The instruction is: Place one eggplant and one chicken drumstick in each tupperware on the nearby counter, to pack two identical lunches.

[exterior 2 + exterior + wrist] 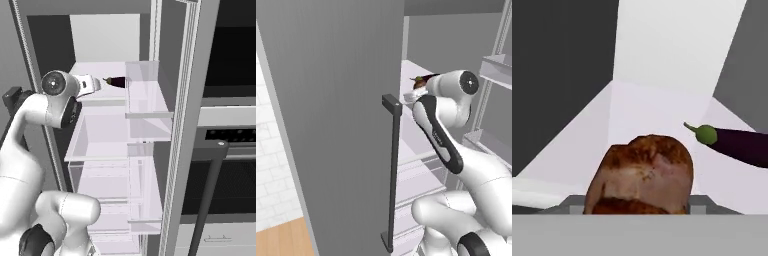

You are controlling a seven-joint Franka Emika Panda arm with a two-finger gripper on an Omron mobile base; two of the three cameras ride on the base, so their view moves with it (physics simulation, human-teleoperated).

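Drumstick: brown roasted chicken drumstick [642, 172] sits closest to the hand camera, low centre, its bottom edge hidden behind the grey gripper body; it is held between the jaws.
Jaws: the gripper [95, 83] reaches into the upper shelf; its fingertips show on either side of the drumstick in the hand view, closed on it.
Fridge door: grey door [331, 125] stands open on the arm's left, a broad slab filling the left of the left base view, with a dark vertical bar handle [392, 175] just beside the arm's elbow.
Fridge interior: white shelves and clear drawers [115, 145] stack below the upper shelf; a clear door bin [147, 90] stands to the right of the gripper.
Open room: the shelf runs bare and pale towards the back wall beyond the drumstick; dark side walls close it in left and right.
Oven: dark oven front [230, 125] with a slanted bar handle [207, 195] stands right of the fridge.
Eggplant: purple eggplant [739, 145] with a green stem lies on the upper shelf, to the right of the drumstick and a little farther back, apart from it.
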